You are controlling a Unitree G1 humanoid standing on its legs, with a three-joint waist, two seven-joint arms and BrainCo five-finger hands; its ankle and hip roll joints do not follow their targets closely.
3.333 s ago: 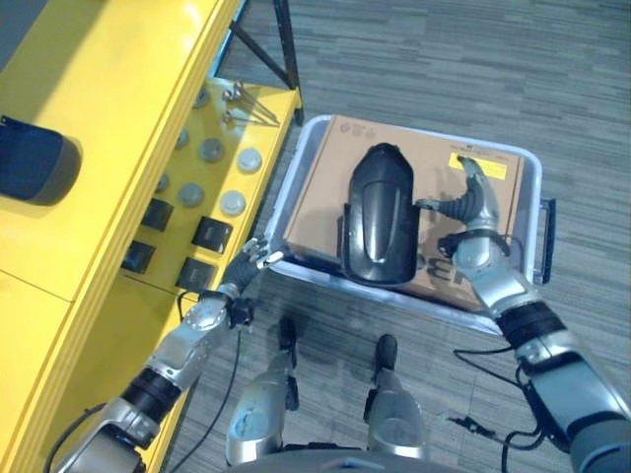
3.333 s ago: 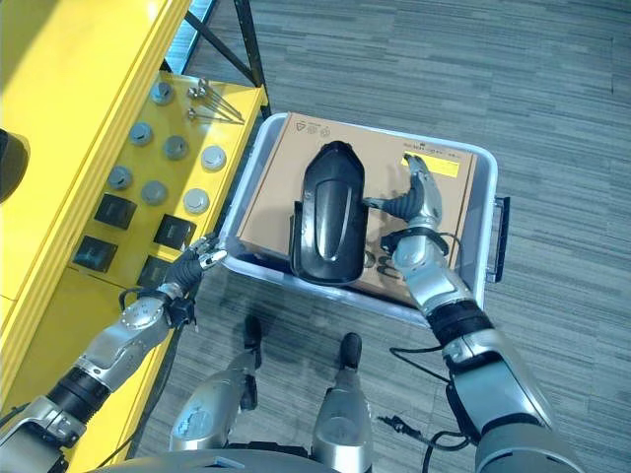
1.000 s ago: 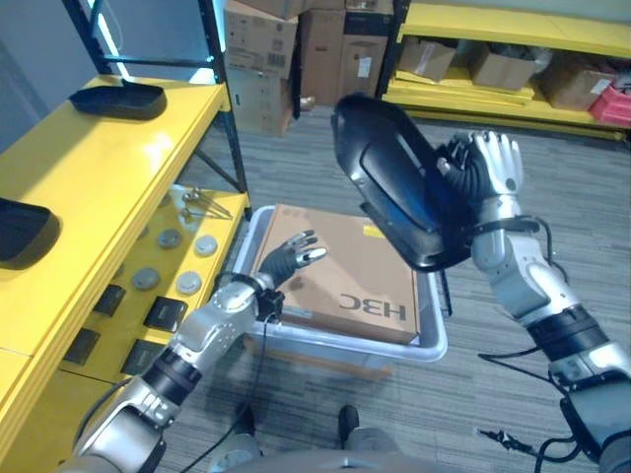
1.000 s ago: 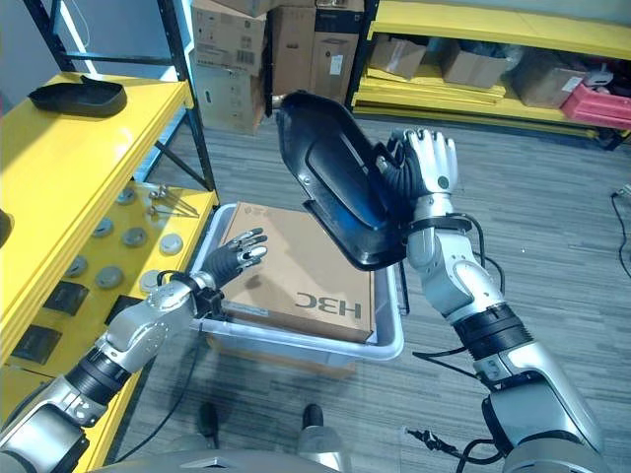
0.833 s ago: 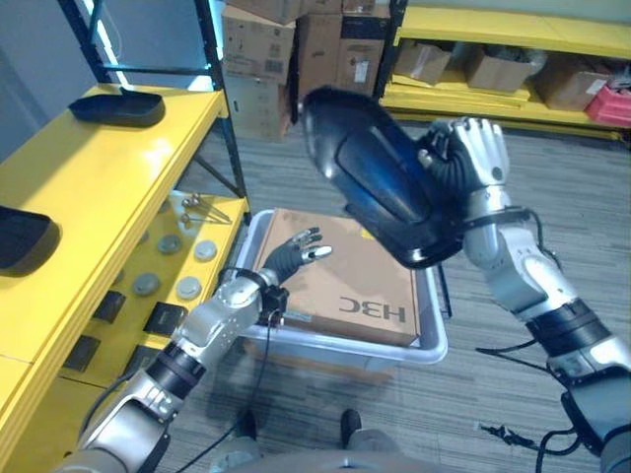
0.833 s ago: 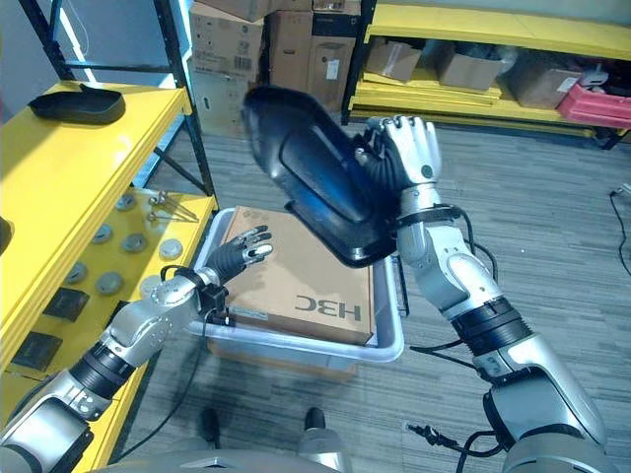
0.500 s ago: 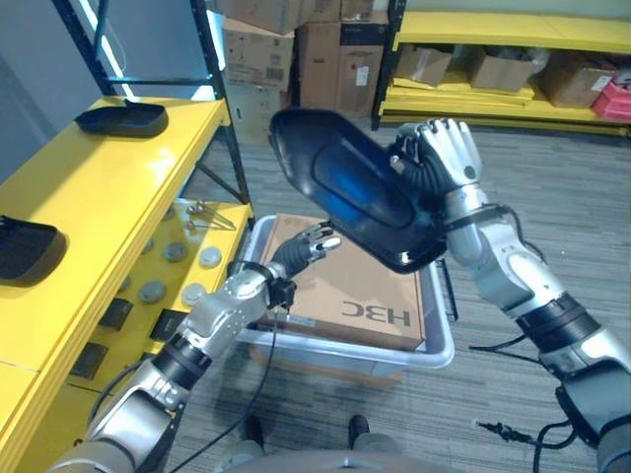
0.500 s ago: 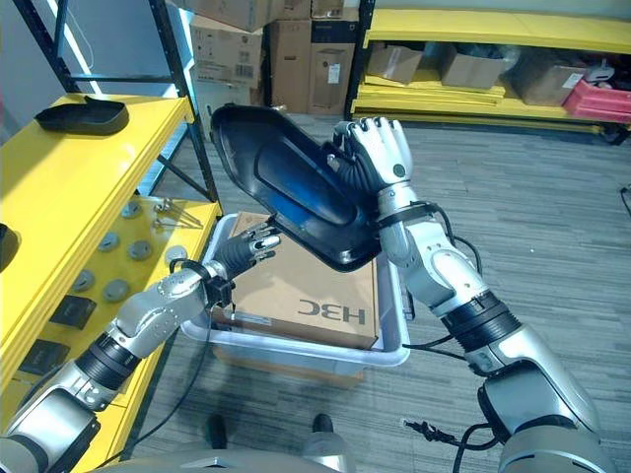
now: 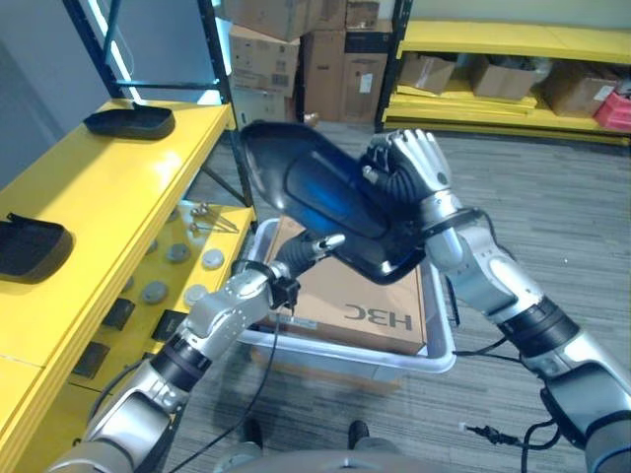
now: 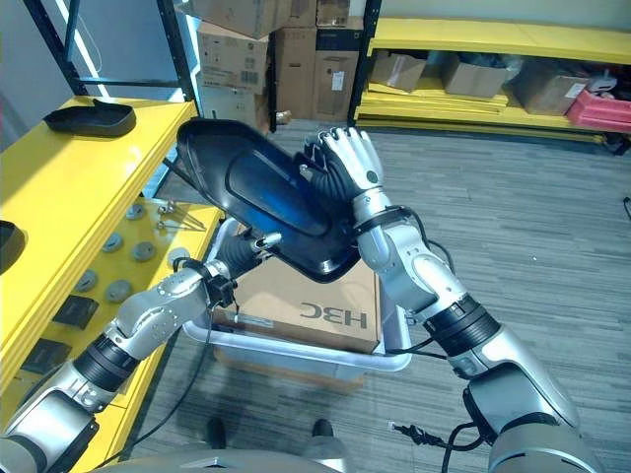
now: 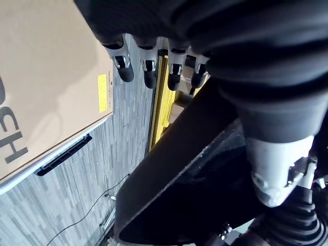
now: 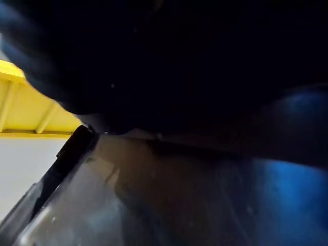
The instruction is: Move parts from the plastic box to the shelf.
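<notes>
A large glossy black shell-shaped part (image 9: 320, 197) hangs in the air over the light plastic box (image 9: 330, 352). My right hand (image 9: 412, 172) is shut on its right edge, fingers curled over the rim. Its narrow end points left, towards the yellow shelf (image 9: 108, 192). My left hand (image 9: 296, 254) reaches up under the part with straight fingers (image 11: 148, 59), at or just below its underside (image 11: 205, 169). The plastic box holds a brown cardboard box (image 9: 370, 296). Very close up, the dark part (image 12: 205, 77) shows in the right wrist view.
Two more black parts lie on the yellow shelf top, one at the back (image 9: 128, 120) and one nearer (image 9: 30, 248). A lower shelf level (image 9: 168, 286) carries round discs, black squares and metal pieces. A black rack post (image 9: 219, 89) rises behind the shelf. Cardboard boxes (image 9: 296, 49) stand farther back.
My right hand has carried the black part up out of the box and leftward towards the shelf. My left hand has risen from the box's edge to the part's underside.
</notes>
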